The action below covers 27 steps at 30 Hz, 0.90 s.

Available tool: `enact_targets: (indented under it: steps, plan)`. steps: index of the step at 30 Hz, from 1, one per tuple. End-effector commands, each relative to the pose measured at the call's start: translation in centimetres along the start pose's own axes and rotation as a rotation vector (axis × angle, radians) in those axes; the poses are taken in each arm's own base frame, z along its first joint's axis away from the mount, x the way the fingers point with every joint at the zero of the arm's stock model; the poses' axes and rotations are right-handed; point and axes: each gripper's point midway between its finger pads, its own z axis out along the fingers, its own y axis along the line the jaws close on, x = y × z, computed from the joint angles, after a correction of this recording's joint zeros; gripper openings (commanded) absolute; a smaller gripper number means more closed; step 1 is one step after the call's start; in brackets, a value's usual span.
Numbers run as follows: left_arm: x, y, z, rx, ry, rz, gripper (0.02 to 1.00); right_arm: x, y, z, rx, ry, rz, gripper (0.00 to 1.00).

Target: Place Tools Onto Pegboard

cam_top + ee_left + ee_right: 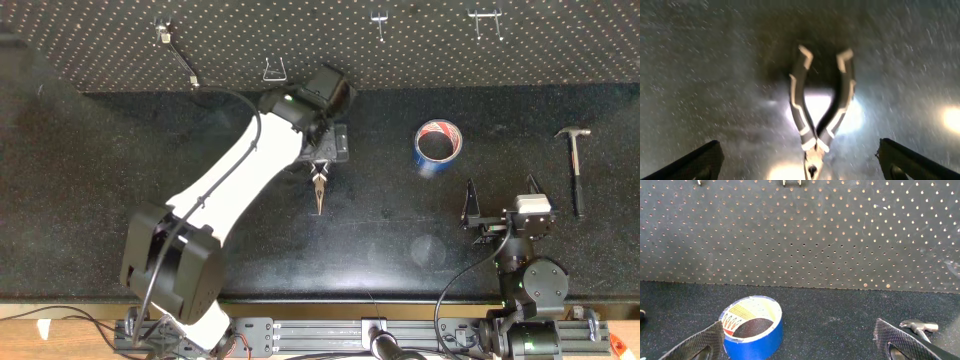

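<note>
We see the left claw [799, 146] released, its fingers spread wide, hanging over the dark desk [100, 160]. A pair of pliers [801, 112] lies flat directly below it, between the two fingers and apart from both. The right claw [799, 325] is also released and holds nothing. A roll of blue tape [754, 339] stands just ahead of it, a hammer [575, 170] lies off to its right, and the pegboard [840, 240] rises beyond.
</note>
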Motion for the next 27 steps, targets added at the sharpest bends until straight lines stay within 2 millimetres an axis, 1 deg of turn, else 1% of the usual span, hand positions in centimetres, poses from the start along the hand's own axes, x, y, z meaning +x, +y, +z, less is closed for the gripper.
enact_targets:
  steps: [1, 4, 8, 15, 21, 24, 27]
  plan:
    - [-1.7, -0.5, 0.8, 0.015, -0.032, -0.010, 0.998, 0.1, 0.3, 0.0, -0.013, 0.001, -0.014, 0.976]
    - [-1.7, -1.5, 1.7, 0.055, -0.016, -0.009, 1.000, 0.1, 0.3, 0.0, -0.013, 0.001, -0.014, 0.976]
    - [-1.2, -1.5, 2.7, 0.046, 0.016, -0.005, 0.998, 0.1, 0.3, 0.0, -0.013, 0.001, -0.014, 0.974]
    - [-1.1, -1.4, 3.4, 0.032, 0.023, 0.035, 0.998, 0.1, 0.3, 0.0, -0.013, 0.001, -0.014, 0.976]
    - [-1.2, -2.0, 3.5, 0.061, 0.021, 0.102, 0.998, 0.1, 0.3, 0.0, -0.013, 0.001, -0.014, 0.976]
    - [-1.4, -2.4, 4.0, 0.076, 0.021, 0.101, 0.998, 0.1, 0.3, 0.0, -0.013, 0.001, -0.014, 0.976]
    - [-1.0, -2.8, 4.6, 0.094, 0.044, 0.134, 0.998, 0.1, 0.3, 0.0, -0.013, 0.001, -0.014, 0.976]
